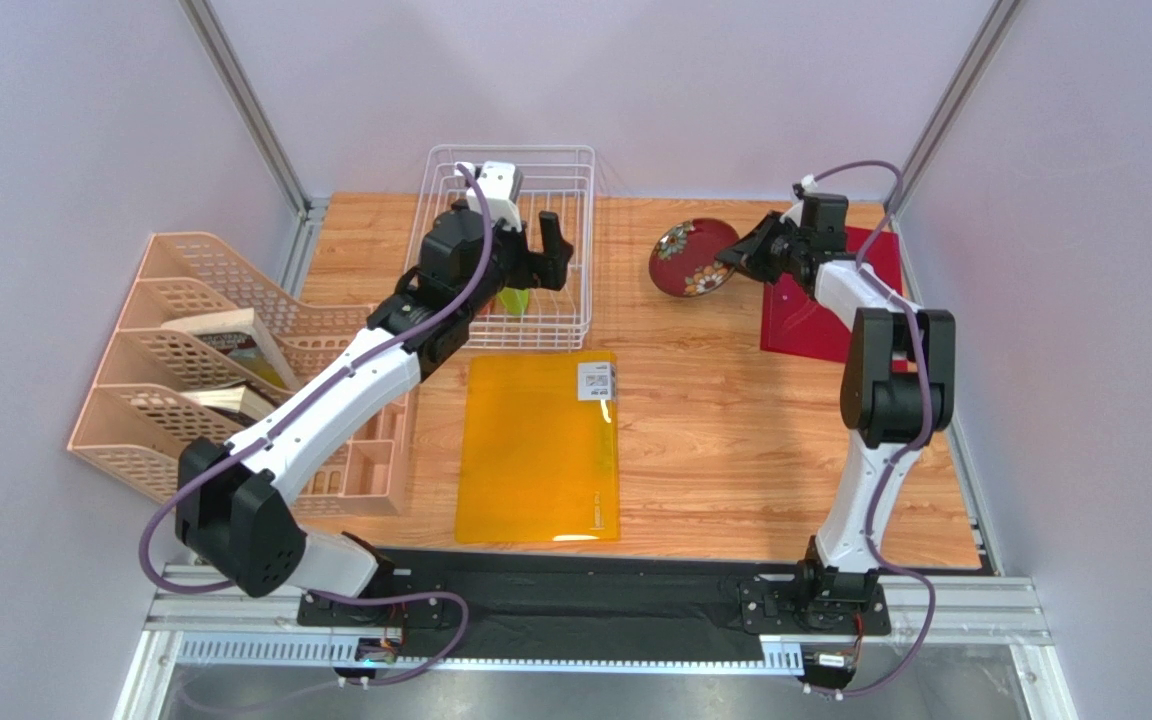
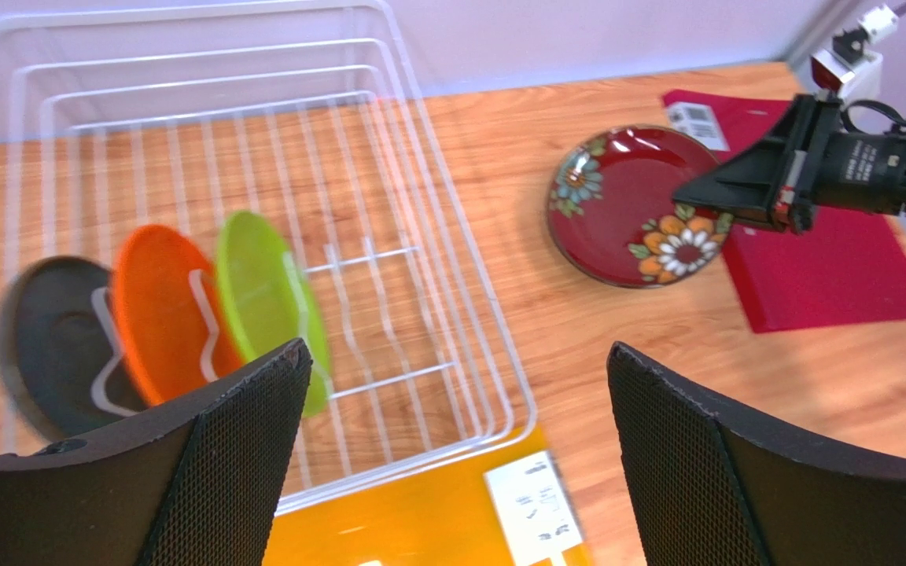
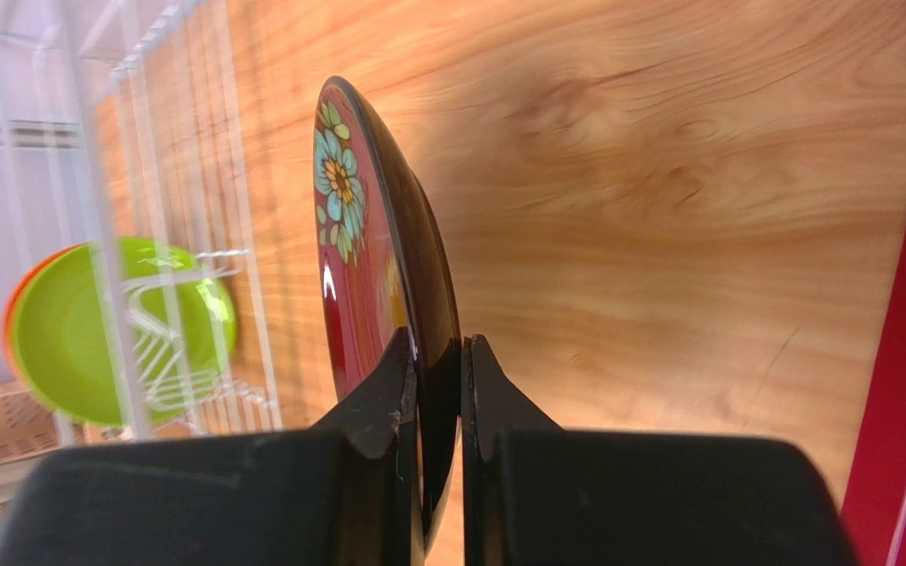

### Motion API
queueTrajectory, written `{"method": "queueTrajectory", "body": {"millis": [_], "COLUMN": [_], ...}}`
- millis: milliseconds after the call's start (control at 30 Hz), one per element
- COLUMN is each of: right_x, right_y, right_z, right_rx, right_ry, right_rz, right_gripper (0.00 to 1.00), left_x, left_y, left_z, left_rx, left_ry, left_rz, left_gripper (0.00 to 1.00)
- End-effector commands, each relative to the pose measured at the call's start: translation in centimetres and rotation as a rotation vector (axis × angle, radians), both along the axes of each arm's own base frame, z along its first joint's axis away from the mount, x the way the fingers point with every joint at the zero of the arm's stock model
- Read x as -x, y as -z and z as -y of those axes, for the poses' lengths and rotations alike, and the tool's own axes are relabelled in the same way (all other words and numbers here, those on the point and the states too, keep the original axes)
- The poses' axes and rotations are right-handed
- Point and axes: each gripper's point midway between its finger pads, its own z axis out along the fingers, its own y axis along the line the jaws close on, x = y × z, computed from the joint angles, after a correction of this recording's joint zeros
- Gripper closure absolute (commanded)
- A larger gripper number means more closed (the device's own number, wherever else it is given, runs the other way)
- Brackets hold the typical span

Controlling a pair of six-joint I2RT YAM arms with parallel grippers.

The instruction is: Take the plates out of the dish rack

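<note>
Over the wooden tabletop [image 1: 717, 435], the right gripper [image 3: 437, 366] pinched the dark red plate [image 2: 629, 206]; the left gripper [image 2: 458, 354] gaped wide above the dish rack [image 1: 575, 195].

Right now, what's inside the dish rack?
Three stand upright in the dish rack: a green plate, an orange plate and a dark grey plate. The orange covers part of the grey; the left pincer hides the rack's near corner.

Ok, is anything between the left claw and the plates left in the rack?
Nothing visible. The open left claw hangs over the dish rack; only its own tines stand around the lime green plate, orange plate and dark grey plate.
</note>
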Motion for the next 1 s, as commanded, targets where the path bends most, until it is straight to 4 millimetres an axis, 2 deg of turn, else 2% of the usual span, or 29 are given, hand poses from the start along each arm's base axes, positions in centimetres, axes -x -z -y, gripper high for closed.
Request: {"method": "queueTrajectory", "body": {"millis": [0, 33, 67, 200, 433, 667, 933, 967], "right_x": [-2.7, -2.9, -3.5, -3.7, -1.7, 0.1, 0.8, 0.9], "right_y": [-1.1, -0.3, -0.6, 1.5, 5.4, 7.5, 8.6, 8.4], "right_z": [0.1, 0.1, 0.1, 0.3, 0.8, 0.9, 1.2, 1.3], "right_rx": [0.011, 0.010, 0.015, 0.027, 0.060, 0.083, 0.116, 0.136], "right_ry": [-0.012, -0.010, -0.005, -0.007, 0.034, 0.050, 0.055, 0.055], "right_rz": [0.042, 0.031, 0.043, -0.006, -0.142, -0.210, -0.237, -0.237], "right_gripper": [1.00, 1.00, 1.00, 1.00, 0.98, 0.74, 0.60, 0.54], "left_x": [0.3, 0.1, 0.2, 0.4, 0.4, 0.1, 0.2, 0.2], "left_y": [0.1, -0.2, -0.1, 0.2, 0.6, 1.0, 1.7, 1.8], "left_z": [-3.3, -3.3, -3.3, -3.1, -3.2, -3.0, -2.9, -3.1], "left_rx": [-0.129, -0.133, -0.140, -0.131, -0.143, -0.154, -0.161, -0.167], "left_ry": [-0.121, -0.121, -0.120, -0.103, -0.107, -0.101, -0.087, -0.095], "left_rz": [-0.005, -0.004, -0.010, -0.008, -0.007, -0.009, -0.010, -0.009], "left_gripper": [0.00, 0.00, 0.00, 0.00, 0.04, 0.05, 0.05, 0.05]}}
